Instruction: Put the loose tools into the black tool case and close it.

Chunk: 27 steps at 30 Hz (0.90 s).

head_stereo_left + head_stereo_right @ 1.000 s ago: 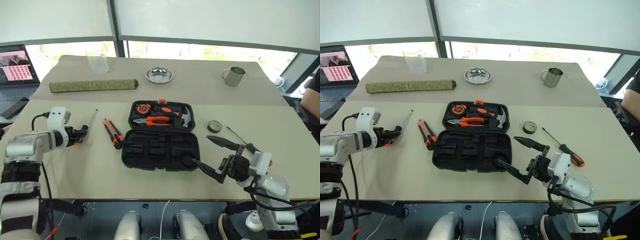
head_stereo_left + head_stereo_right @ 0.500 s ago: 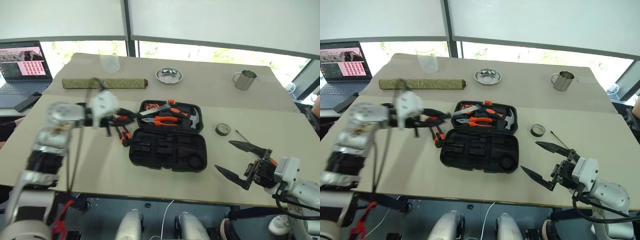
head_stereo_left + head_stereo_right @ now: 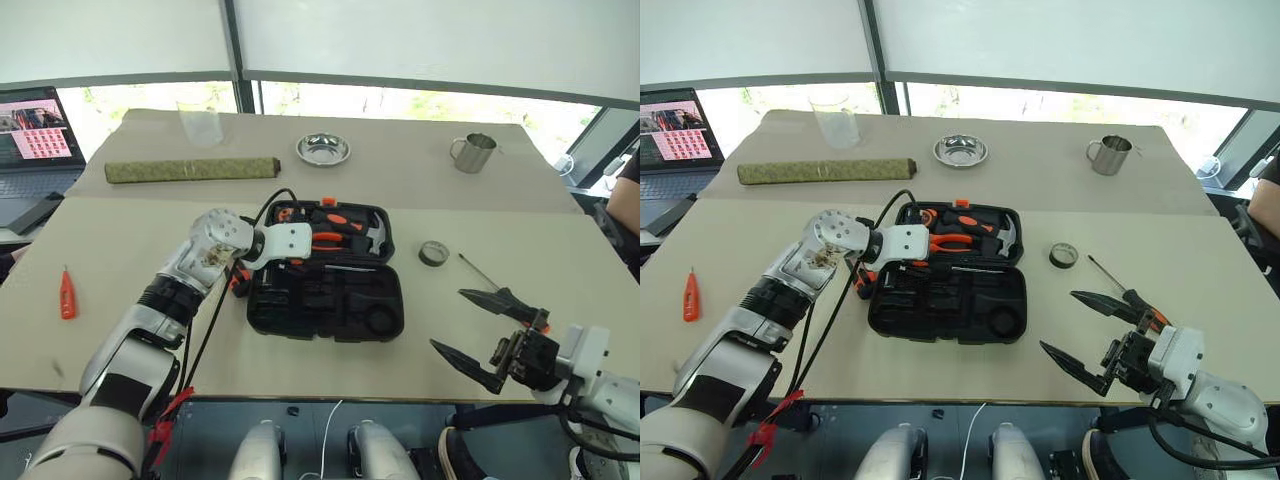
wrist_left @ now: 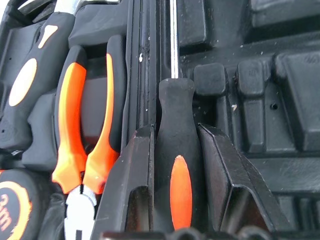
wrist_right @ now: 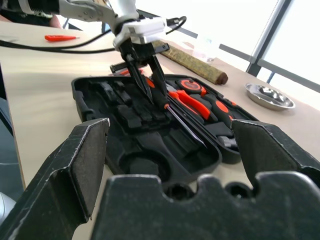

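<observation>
Left gripper (image 4: 172, 165) clamping the black-and-orange handle of a screwdriver (image 4: 176, 165), fingers (image 4: 131, 190) pressed on both sides of it; holding it over the open tool case (image 3: 325, 300), along the hinge between the two halves, steel shaft pointing toward the case's right end. Whether the shaft is touching the moulding: cannot tell.

Right gripper (image 3: 490, 330) hanging spread wide and empty, off the case's near right corner, well apart from it, over the bench (image 3: 110, 330) edge.

Tool case lying open mid-bench, far half carrying pliers (image 3: 330, 240), a hammer (image 3: 368, 233) and a tape measure (image 3: 285, 213); near half showing bare moulded slots.

Utility knife (image 3: 862, 280) lying just beside the case's left edge, largely hidden under the left arm.

Tester pen (image 3: 67, 295) lying far left of the case, alone on the bench.

Tape roll (image 3: 432, 253) sitting right of the case, near it but apart.

Second screwdriver (image 3: 480, 275) lying right of the case beyond the tape roll, its handle end partly hidden behind the right gripper.

Beyond the case: rolled green mat (image 3: 190, 169) to the far left, steel bowl (image 3: 323, 150) straight behind, metal mug (image 3: 471, 152) to the far right, clear cup (image 3: 200, 122) past the mat.
</observation>
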Each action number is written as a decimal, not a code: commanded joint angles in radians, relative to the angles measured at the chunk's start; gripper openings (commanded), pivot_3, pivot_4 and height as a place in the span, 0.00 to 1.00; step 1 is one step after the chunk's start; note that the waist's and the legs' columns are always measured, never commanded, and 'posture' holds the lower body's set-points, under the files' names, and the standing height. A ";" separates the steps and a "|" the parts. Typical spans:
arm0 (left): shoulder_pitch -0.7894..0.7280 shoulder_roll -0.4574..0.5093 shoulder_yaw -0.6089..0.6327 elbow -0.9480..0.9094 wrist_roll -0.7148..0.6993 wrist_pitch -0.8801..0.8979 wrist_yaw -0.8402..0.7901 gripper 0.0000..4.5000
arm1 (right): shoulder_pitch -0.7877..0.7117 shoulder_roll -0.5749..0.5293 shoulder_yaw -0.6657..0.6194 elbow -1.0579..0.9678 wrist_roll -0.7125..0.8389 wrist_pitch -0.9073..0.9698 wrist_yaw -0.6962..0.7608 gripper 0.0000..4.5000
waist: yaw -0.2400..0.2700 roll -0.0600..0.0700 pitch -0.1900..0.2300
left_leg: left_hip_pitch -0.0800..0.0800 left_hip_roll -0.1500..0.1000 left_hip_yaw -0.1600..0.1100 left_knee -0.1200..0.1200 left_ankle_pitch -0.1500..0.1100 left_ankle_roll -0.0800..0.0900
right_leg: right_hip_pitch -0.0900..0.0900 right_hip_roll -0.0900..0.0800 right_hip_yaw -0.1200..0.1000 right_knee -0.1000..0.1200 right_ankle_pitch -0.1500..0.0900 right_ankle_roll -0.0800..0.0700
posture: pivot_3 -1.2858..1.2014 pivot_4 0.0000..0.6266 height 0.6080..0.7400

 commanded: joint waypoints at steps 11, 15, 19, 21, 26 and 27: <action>0.075 0.061 0.021 -0.104 0.018 0.057 -0.043 0.19 | -0.037 0.004 0.017 -0.018 0.001 0.016 -0.019 1.00 | -0.002 0.000 0.000 | 0.000 0.001 0.000 0.000 0.000 0.000 | 0.000 0.001 0.000 0.001 0.000 -0.001 | 0.52 0.24 1.00; 0.090 0.059 0.021 -0.130 0.029 0.092 -0.028 0.19 | -0.050 0.000 0.030 -0.014 0.006 0.022 -0.009 1.00 | 0.001 0.000 0.000 | 0.000 0.000 0.000 0.000 0.000 0.000 | 0.000 0.000 0.000 0.000 0.000 -0.001 | 0.52 0.24 1.00; 0.110 0.065 0.029 -0.138 0.018 0.075 -0.021 0.19 | -0.065 -0.005 0.038 -0.009 0.009 0.031 -0.003 1.00 | 0.002 0.001 0.000 | 0.001 0.000 0.000 0.000 0.000 0.000 | 0.000 0.000 0.000 0.000 0.000 -0.001 | 0.52 0.24 1.00; 0.117 0.049 0.055 -0.148 -0.006 0.080 0.007 0.19 | -0.071 -0.005 0.044 -0.009 0.009 0.036 0.000 1.00 | 0.002 0.001 0.000 | 0.001 0.000 0.000 0.000 0.000 0.000 | 0.001 0.000 0.000 0.000 0.000 -0.001 | 0.52 0.24 1.00; 0.146 -0.010 0.162 -0.175 -0.144 -0.004 0.029 0.61 | -0.073 0.002 0.061 -0.022 0.019 0.059 0.000 1.00 | 0.009 0.000 0.000 | 0.001 0.000 0.000 0.000 0.000 0.000 | 0.001 0.000 0.000 0.001 0.001 -0.001 | 0.52 0.24 1.00; 0.154 -0.021 0.187 -0.177 -0.180 -0.001 0.023 0.66 | -0.068 0.001 0.067 -0.029 0.021 0.067 0.000 1.00 | 0.011 0.000 0.000 | 0.001 0.000 0.000 0.001 0.000 0.000 | 0.000 -0.001 0.000 0.001 0.001 -0.001 | 0.52 0.24 1.00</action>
